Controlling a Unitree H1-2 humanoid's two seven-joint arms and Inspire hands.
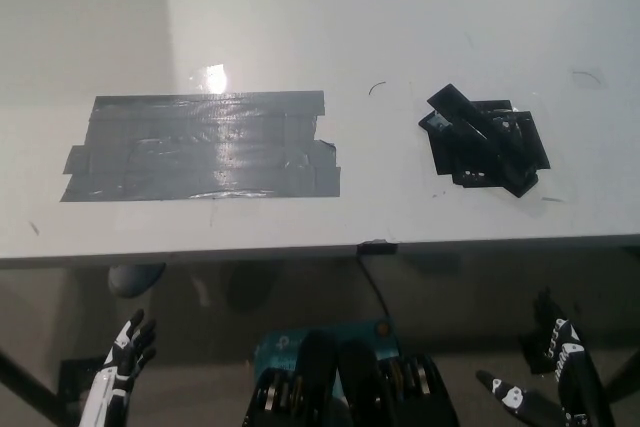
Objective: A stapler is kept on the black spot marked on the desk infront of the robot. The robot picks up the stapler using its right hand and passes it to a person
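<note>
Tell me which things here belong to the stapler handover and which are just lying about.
Belongs to the job:
stapler on the black spot
right hand, low, below the desk edge

Just lying about:
grey tape patch on the desk's left
left hand, resting low
blue object under the desk

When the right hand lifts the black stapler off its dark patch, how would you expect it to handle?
The stapler looks rigid, so it probably won't flex. It lies flat and long on the black spot, unlikely to roll. Its glossy surface may be slippery for the right hand.
</note>
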